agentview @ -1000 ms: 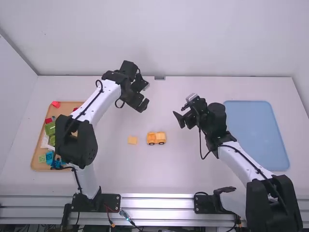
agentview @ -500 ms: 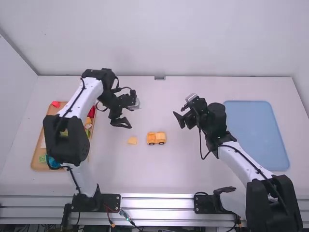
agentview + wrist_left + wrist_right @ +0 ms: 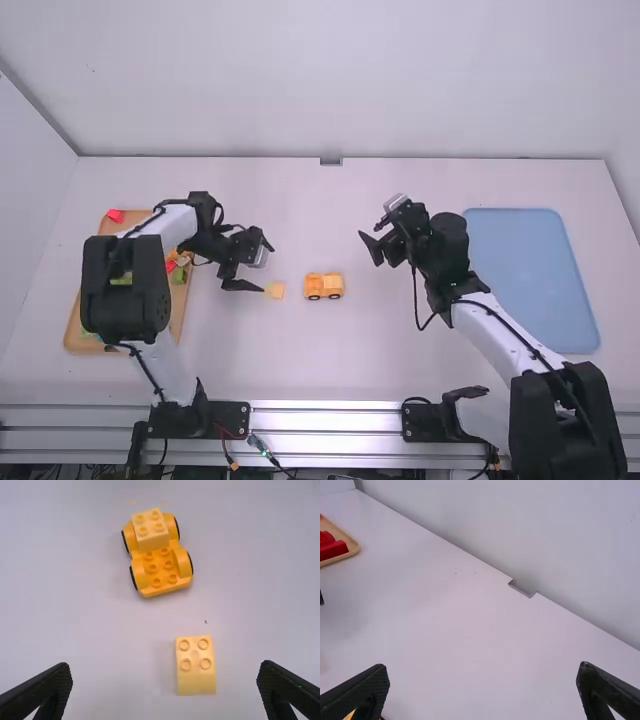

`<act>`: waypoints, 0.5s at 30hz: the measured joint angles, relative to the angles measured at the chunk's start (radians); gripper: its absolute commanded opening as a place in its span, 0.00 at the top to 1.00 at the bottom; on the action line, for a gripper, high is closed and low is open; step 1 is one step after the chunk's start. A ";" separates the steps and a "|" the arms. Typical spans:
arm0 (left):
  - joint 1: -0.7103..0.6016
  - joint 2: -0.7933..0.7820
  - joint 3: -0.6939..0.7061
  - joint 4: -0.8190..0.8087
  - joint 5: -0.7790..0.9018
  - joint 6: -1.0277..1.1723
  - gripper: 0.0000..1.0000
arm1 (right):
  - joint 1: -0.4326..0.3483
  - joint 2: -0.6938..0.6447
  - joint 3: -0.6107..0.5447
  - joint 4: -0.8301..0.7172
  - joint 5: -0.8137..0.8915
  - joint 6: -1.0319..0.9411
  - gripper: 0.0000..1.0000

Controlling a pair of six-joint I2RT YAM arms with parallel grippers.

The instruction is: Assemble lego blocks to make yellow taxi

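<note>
My left gripper is open just left of the loose yellow block. In the left wrist view that studded block lies between the spread fingers of the left gripper, nothing held. Right of it stands the yellow car; in the left wrist view the car has black-rimmed wheels and a paler block on one end. My right gripper hangs open above and right of the car, empty; the right wrist view shows the right gripper with fingers wide apart.
A wooden tray of coloured blocks is at the left, partly beneath the left arm, with a red block at its far corner. A blue mat lies at the right. The rear wall borders the table.
The left gripper has come from the far part of the table toward the camera and leftward, down beside the loose block. The right arm, the car and the loose block have stayed put.
</note>
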 measured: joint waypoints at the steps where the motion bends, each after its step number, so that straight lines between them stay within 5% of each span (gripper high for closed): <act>1: 0.000 0.000 -0.027 0.035 0.000 -0.001 0.01 | 0.001 0.000 0.000 0.000 0.001 0.001 0.01; 8: -0.001 0.000 -0.211 0.325 0.039 -0.084 0.01 | 0.045 0.000 0.000 -0.030 -0.024 -0.041 0.01; 15: -0.002 0.000 -0.338 0.627 0.092 -0.254 0.01 | 0.057 0.103 0.000 -0.057 -0.275 -0.278 0.01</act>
